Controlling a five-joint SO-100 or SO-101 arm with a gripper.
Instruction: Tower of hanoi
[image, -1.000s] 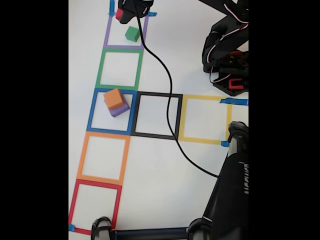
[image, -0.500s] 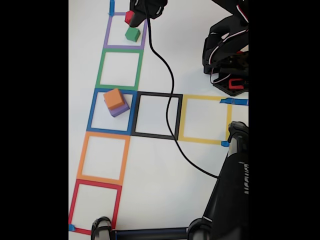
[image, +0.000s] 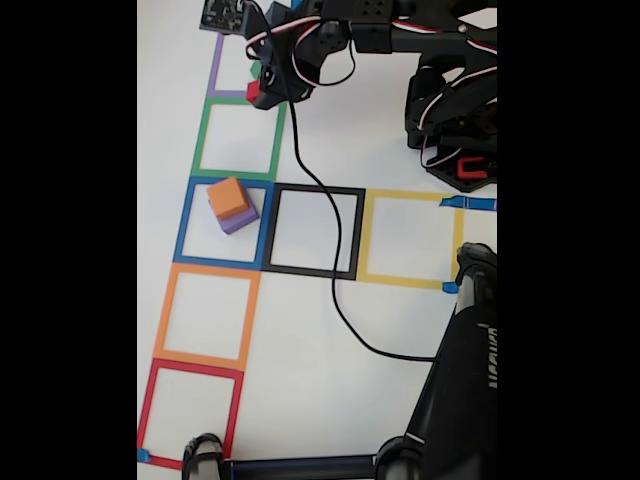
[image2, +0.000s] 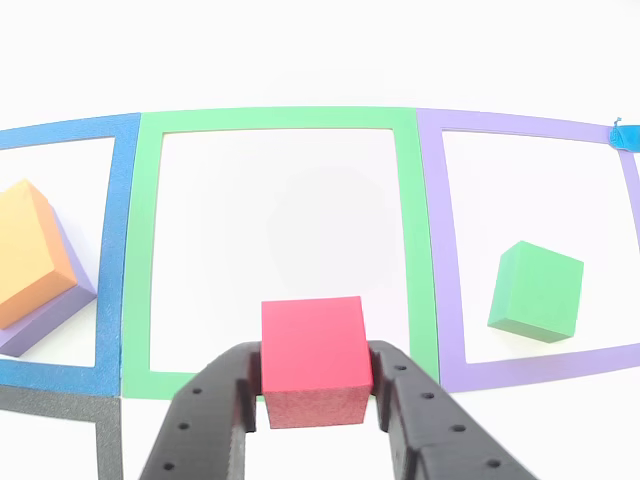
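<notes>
- My other view has the red block (image2: 312, 352) clamped between the tool (image2: 314, 392) fingers, above the green tape square (image2: 275, 120).
- There the green block (image2: 536, 291) lies inside the purple square (image2: 445, 250) on the right.
- In my fixed view the orange block (image: 228, 197) sits on the purple block (image: 241, 219) inside the blue square (image: 184, 225).
- White worktop (image: 330, 330), black cable (image: 330, 290) trailing across.

Fixed view high overhead, other view low, close, sharing green square (image: 238, 137)
</notes>
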